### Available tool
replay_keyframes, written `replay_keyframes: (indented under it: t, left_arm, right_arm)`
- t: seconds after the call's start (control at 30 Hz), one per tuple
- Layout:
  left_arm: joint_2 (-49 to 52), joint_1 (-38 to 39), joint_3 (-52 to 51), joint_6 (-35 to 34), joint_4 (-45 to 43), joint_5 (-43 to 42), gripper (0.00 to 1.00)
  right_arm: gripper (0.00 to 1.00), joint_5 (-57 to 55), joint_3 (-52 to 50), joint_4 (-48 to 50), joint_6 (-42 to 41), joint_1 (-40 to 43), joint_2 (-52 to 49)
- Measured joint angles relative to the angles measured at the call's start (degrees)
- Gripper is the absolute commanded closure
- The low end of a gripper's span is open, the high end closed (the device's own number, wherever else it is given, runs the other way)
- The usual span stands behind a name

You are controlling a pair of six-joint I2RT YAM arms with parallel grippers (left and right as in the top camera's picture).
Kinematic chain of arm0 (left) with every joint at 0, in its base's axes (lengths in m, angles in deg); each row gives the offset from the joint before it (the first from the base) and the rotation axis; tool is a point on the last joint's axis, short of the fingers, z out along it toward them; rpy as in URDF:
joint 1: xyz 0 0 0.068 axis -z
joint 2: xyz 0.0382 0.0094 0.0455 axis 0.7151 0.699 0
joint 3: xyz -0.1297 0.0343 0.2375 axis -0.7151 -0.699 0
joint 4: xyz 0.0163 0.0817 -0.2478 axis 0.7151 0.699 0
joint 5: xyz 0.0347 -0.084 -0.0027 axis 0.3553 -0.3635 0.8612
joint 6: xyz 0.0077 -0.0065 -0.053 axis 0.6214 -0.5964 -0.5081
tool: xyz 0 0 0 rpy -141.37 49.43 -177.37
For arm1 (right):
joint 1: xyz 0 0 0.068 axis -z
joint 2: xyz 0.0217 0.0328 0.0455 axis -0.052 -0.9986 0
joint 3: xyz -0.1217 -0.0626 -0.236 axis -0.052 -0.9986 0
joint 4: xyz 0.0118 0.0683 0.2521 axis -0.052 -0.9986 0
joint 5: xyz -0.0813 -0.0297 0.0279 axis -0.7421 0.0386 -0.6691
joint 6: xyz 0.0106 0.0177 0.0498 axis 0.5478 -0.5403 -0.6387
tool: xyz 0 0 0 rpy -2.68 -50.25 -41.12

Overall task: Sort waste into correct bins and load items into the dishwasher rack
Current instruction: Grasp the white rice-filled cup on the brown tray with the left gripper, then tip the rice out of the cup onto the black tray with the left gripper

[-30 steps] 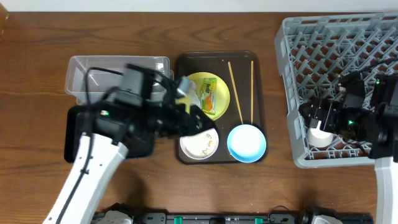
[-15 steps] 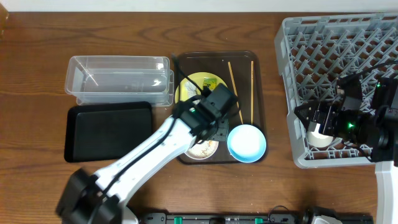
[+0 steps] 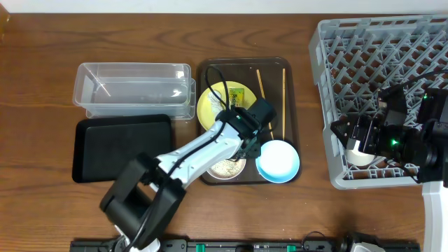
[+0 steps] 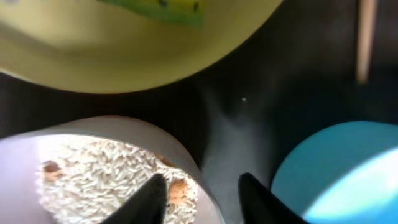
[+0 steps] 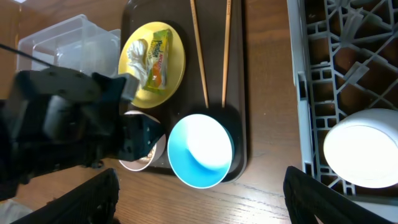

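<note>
My left gripper is open, its jaws astride the right rim of the white bowl, which holds rice grains. The light-blue bowl sits just right of it. The pale-yellow plate carries the yellow-green wrapper and a white scrap. Two chopsticks lie beside the plate. My right gripper is open and empty at the grey rack's left front edge, next to the small white cup in the rack.
The plate, bowls and chopsticks rest on a brown serving tray. The clear tub and the black tray stand to its left. My left arm stretches from the front edge across the tray's front left corner.
My left arm came down at the white bowl's rim. The right arm barely moved.
</note>
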Motion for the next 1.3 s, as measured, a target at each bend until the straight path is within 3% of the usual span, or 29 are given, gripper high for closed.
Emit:
replay_keyframes:
  t: [0.1, 0.43, 0.73, 1.0, 1.13, 1.3]
  left_arm:
    - [0.2, 0.0, 0.0, -0.3, -0.2, -0.6, 0.94]
    - [-2.8, 0.0, 0.0, -0.1, 4.3, -1.9, 0.94]
    - [-22.5, -5.0, 0.0, 0.9, 11.5, -4.2, 0.94]
    - [-32.7, -32.2, -0.1, 13.4, 19.8, -17.1, 0.94]
    - [-31.6, -48.0, -2.8, 25.1, 20.3, -31.7, 0.94]
    - [-26.4, -62.3, -9.3, 40.4, 21.4, -52.2, 0.94]
  right_arm:
    - [0.18, 0.0, 0.0, 0.0, 0.0, 0.0, 0.0]
    - [0.17, 0.0, 0.0, -0.1, 0.0, 0.0, 0.0]
    - [0.17, 0.0, 0.0, -0.1, 0.0, 0.0, 0.0]
    - [0.17, 0.0, 0.0, -0.1, 0.0, 0.0, 0.0]
    - [0.17, 0.0, 0.0, -0.1, 0.0, 0.0, 0.0]
    - [0.17, 0.0, 0.0, -0.1, 0.0, 0.0, 0.0]
